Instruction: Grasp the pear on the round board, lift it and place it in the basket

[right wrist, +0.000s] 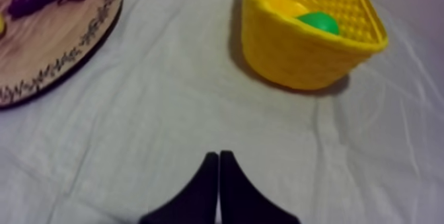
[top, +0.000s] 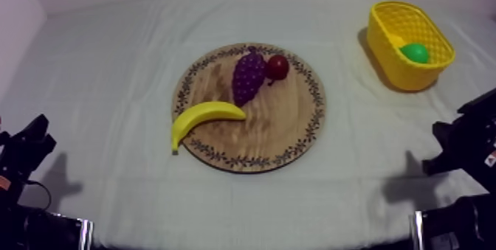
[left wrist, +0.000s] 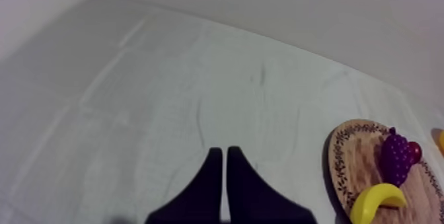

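The green pear (top: 415, 52) lies inside the yellow basket (top: 398, 72) at the far right of the table; in the right wrist view the pear (right wrist: 318, 22) rests against the basket's near wall. The round wooden board (top: 295, 139) in the middle carries a banana (top: 204, 117), a bunch of grapes (top: 248, 76) and a small red fruit (top: 277, 66). My left gripper (left wrist: 221, 154) is shut on nothing over bare cloth, left of the board (left wrist: 343, 167). My right gripper (right wrist: 218, 156) is shut too, over the cloth in front of the basket.
Both arms sit low at the table's near corners, the left arm (top: 26, 153) and the right arm (top: 465, 146). Open cloth lies between board and basket. A wall runs along the table's far and left edges.
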Robot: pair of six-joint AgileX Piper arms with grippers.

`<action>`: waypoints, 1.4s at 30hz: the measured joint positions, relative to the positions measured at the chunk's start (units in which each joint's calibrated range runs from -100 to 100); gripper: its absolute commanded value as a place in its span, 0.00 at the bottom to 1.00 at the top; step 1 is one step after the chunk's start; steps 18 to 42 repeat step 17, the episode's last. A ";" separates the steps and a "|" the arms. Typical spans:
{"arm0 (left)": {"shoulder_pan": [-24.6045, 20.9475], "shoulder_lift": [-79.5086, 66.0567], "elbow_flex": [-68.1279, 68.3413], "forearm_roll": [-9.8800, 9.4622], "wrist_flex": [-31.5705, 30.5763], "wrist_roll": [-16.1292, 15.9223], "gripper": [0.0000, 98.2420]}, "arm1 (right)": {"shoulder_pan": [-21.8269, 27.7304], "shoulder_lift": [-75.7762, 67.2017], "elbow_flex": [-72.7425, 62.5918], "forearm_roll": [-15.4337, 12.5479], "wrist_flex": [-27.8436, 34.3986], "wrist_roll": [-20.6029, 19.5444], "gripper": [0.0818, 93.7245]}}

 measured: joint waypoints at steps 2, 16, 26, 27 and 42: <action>0.00 0.00 0.00 0.00 0.00 0.00 0.00 | -0.26 -3.14 0.66 2.03 -0.26 -3.13 0.00; 0.00 0.00 0.00 0.00 0.00 0.00 0.00 | 0.31 -12.59 1.92 5.44 -3.60 -7.08 0.01; 0.00 0.00 0.00 0.00 0.00 0.00 0.00 | 0.41 -12.59 1.92 5.44 -3.60 -6.67 0.01; 0.00 0.00 0.00 0.00 0.00 0.00 0.00 | 0.41 -12.59 1.92 5.44 -3.60 -6.67 0.01; 0.00 0.00 0.00 0.00 0.00 0.00 0.00 | 0.41 -12.59 1.92 5.44 -3.60 -6.67 0.01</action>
